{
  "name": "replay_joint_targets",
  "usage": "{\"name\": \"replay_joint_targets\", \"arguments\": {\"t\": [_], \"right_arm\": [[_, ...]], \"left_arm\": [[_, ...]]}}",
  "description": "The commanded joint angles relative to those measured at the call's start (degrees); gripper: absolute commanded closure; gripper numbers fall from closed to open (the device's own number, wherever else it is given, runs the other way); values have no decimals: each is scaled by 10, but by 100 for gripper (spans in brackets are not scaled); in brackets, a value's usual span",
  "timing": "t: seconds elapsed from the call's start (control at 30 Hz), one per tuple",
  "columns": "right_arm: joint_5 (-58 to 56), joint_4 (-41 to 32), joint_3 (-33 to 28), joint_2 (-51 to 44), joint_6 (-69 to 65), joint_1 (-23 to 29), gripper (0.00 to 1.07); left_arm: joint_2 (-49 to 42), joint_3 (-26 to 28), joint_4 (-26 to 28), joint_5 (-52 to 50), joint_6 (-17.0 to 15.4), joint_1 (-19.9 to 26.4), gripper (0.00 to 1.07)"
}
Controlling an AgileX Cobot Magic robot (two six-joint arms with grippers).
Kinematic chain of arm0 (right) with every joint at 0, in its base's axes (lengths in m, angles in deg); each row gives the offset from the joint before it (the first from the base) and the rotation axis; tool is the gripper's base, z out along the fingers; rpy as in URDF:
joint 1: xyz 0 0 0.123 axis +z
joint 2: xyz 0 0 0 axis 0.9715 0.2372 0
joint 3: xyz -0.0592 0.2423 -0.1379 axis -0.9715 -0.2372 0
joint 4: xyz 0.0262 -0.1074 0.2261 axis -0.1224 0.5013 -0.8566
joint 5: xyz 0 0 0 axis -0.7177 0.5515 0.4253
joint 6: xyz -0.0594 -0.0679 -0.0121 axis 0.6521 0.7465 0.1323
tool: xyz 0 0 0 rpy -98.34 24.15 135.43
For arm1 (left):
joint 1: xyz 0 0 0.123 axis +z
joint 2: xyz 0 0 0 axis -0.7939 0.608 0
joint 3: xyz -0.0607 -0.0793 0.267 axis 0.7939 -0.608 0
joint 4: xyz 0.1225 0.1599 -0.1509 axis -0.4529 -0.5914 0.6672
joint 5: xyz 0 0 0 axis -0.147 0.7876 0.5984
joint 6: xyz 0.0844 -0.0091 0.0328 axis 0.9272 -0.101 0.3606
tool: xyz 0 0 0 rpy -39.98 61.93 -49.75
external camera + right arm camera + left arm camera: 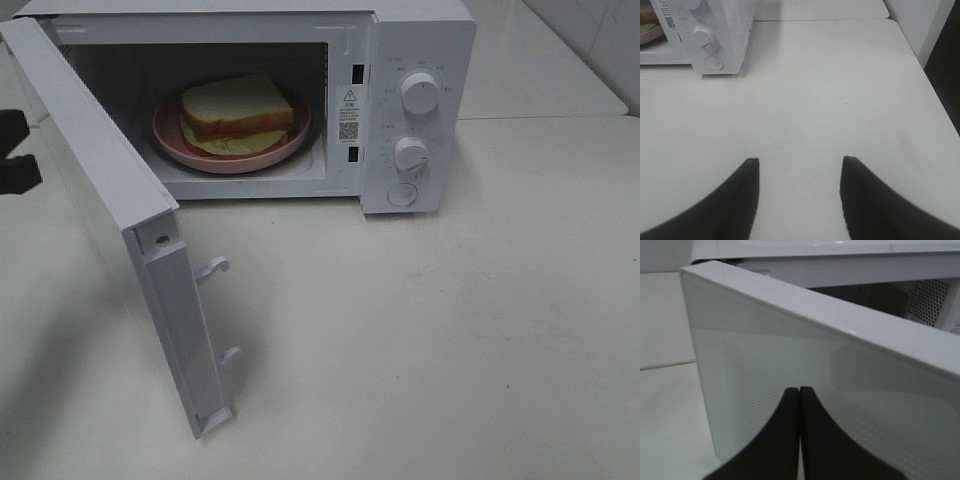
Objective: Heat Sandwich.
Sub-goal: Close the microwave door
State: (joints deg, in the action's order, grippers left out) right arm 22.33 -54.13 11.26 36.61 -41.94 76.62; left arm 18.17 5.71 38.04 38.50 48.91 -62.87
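The swung-out microwave door (100, 170) stands between the closed left gripper (799, 390) and the sandwich (238, 108) inside; the right gripper (800, 164) gapes above the table (840, 75), well apart

The microwave (440, 60) is white, and its door (790, 385) has tiny dots. The plate (240, 163) is pink. The sandwich (235, 102) has white bread, tan crust and pale green filling.

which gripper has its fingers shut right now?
The left gripper: its fingers are pressed together with no gap, facing the microwave door. The right gripper has its fingers spread apart above the table.
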Motion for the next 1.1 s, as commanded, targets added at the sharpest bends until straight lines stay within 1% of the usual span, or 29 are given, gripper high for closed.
{"name": "replay_joint_targets", "arguments": {"t": [0.03, 0.1, 0.13, 0.17, 0.23, 0.27, 0.3, 0.37, 0.4, 0.43, 0.5, 0.53, 0.57, 0.67, 0.7, 0.73, 0.8, 0.83, 0.87, 0.9, 0.93, 0.97, 1.0, 1.03, 1.1], "right_arm": [[2, 5, -1, -17, -1, -2, 57], [2, 5, -1, -17, -1, -2, 57], [2, 5, -1, -17, -1, -2, 57], [2, 6, -1, -17, -1, -2, 57], [2, 6, -1, -17, -1, -2, 57], [2, 6, -1, -17, -1, -2, 57], [2, 6, -1, -17, -1, -2, 57], [2, 6, -1, -17, -1, -2, 57], [2, 7, -1, -17, -1, -2, 57], [2, 7, -1, -17, -1, -2, 57], [2, 7, -1, -17, -1, -2, 57], [2, 7, -1, -17, -1, -2, 57], [2, 7, -1, -17, -1, -2, 57], [2, 7, -1, -17, -1, -2, 57], [2, 7, -1, -17, -1, -2, 57], [2, 7, -1, -17, -1, -2, 57], [2, 7, -1, -17, -1, -2, 57], [2, 7, -1, -17, -1, -2, 57], [2, 7, -1, -17, -1, -2, 57], [2, 7, -1, -17, -1, -2, 57], [2, 7, -1, -17, -1, -2, 57], [2, 7, -1, -17, -1, -2, 57], [2, 7, -1, -17, -1, -2, 57], [2, 7, -1, -17, -1, -2, 57], [2, 7, -1, -17, -1, -2, 57]], "left_arm": [[25, 7, 23, -19, 26, -38, 107], [40, 11, 64, -22, 48, -69, 107], [40, 11, 64, -22, 48, -69, 107], [55, 17, 121, -30, 83, -105, 107], [69, 18, 178, -51, 116, -141, 107], [69, 18, 178, -51, 116, -141, 107], [86, 24, 239, -73, 147, -180, 107], [102, 32, 295, -92, 168, -213, 107], [122, 45, 354, -105, 191, -242, 107], [122, 45, 354, -105, 191, -242, 107], [140, 62, 399, -109, 217, -273, 107], [158, 84, 441, -109, 249, -299, 107], [158, 84, 441, -109, 249, -299, 107], [187, 125, 504, -113, 304, -332, 107], [204, 151, 549, -124, 325, -352, 107], [204, 151, 549, -124, 325, -352, 107], [224, 180, 591, -133, 338, -366, 107], [241, 208, 617, -133, 349, -377, 107], [241, 208, 617, -133, 349, -377, 107], [248, 219, 625, -133, 356, -381, 107], [256, 233, 633, -133, 366, -386, 107], [271, 260, 643, -133, 378, -394, 107], [278, 272, 650, -133, 383, -396, 107], [278, 272, 650, -133, 383, -396, 107], [289, 294, 653, -131, 385, -400, 107]]}}
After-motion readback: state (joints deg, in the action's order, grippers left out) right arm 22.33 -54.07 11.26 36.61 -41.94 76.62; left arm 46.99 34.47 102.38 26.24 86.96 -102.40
